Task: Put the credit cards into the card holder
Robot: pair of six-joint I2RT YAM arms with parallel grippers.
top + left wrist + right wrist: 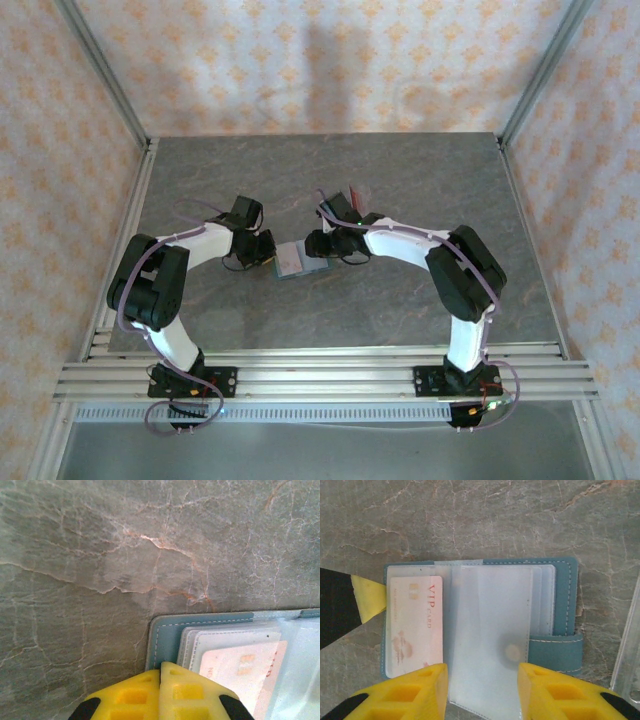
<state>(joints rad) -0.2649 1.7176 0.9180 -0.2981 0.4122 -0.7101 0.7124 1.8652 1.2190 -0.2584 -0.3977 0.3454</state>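
One pink card (415,625) in open card holder (565,595), 9 o'clock sleeve; more left for you. Left gripper (160,695) pinched together; right gripper (482,690) apart, empty.

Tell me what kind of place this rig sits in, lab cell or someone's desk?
Probably a purpose-built robot test cell, not a desk. Signs: aluminium rail frame along the near edge, patterned backdrop walls on three sides, and a stone-look tabletop with an open card holder on it.

Soft, even light; close-ups perhaps slightly blurred.
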